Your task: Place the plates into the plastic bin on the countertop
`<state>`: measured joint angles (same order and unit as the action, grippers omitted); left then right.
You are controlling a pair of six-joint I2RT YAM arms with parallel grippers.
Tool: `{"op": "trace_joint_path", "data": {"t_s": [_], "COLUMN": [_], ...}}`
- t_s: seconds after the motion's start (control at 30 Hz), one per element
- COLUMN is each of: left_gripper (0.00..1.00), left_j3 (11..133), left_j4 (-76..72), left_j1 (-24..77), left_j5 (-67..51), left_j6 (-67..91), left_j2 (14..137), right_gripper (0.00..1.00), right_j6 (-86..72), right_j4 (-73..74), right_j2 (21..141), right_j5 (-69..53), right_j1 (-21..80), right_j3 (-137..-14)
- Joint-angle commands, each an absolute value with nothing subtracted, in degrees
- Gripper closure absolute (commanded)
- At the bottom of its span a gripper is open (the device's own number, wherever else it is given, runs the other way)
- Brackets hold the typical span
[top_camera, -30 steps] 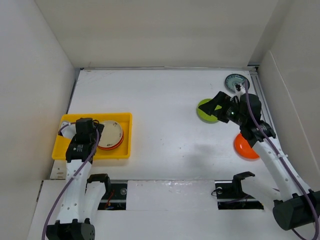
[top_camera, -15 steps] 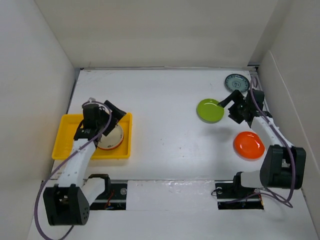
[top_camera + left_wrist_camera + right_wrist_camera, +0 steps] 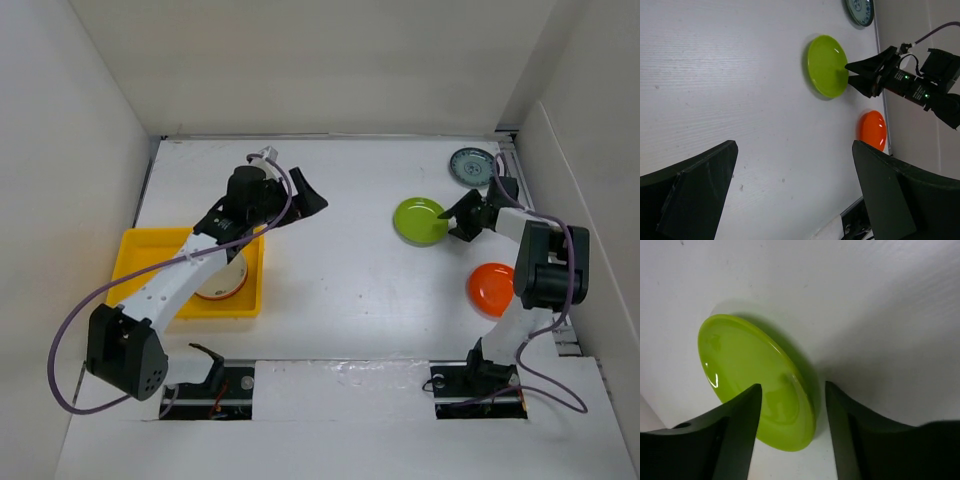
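Observation:
The lime green plate (image 3: pixel 420 220) lies on the white countertop (image 3: pixel 340 270) at the right. My right gripper (image 3: pixel 460 215) is open at its right edge, and in the right wrist view its fingers (image 3: pixel 735 430) straddle the plate's rim (image 3: pixel 790 405). My left gripper (image 3: pixel 308 207) is open and empty, held out over the middle of the countertop; it looks at the green plate (image 3: pixel 827 65). The yellow plastic bin (image 3: pixel 135 270) at the left holds a stack with a beige plate (image 3: pixel 222 280) on top, partly hidden by my left arm.
A grey-teal patterned plate (image 3: pixel 472 165) lies at the back right corner. An orange plate (image 3: pixel 495 290) lies at the front right beside my right arm. White walls close the countertop on three sides.
My left gripper has left the bin and swung up and right over the countertop, empty. My right gripper has settled at the green plate's right rim.

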<state>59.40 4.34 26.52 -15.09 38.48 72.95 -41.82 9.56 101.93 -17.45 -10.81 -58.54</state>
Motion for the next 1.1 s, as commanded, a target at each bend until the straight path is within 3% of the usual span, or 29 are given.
{"op": "trace_joint_path", "data": {"t_s": [0.0,0.2,0.23,0.63,0.73,0.87,1.07], "left_gripper": [0.00,0.00,0.00,0.00,0.00,0.10,0.13], "left_j3": [60.73,59.94,59.94,64.42,64.42,63.81,62.58], "left_j4": [2.29,0.35,-0.17,-12.56,-14.14,-16.35,-18.62], "left_j1": [26.10,26.10,26.10,30.50,30.50,30.50,30.50], "left_j5": [-16.08,-15.56,-16.08,-31.02,-31.63,-30.94,-29.71], "left_j6": [37.09,37.09,37.61,38.75,40.07,41.48,43.94], "left_j2": [74.09,76.55,78.21,92.63,94.47,94.48,93.96], "right_gripper": [0.41,0.82,1.00,1.00,1.00,1.00,1.00], "right_j6": [-42.10,-42.10,-42.10,-41.40,-40.79,-39.56,-39.02], "right_j4": [7.47,8.09,8.78,14.50,15.03,16.17,16.26], "right_j2": [105.28,108.37,108.37,78.86,74.73,72.87,72.86], "right_j5": [-20.03,-21.88,-21.88,-11.78,-14.06,-17.91,-20.13], "right_j1": [-10.63,-10.63,-10.63,5.97,8.61,9.76,11.95], "right_j3": [-61.08,-61.70,-61.70,-55.64,-55.11,-55.81,-57.48]}}
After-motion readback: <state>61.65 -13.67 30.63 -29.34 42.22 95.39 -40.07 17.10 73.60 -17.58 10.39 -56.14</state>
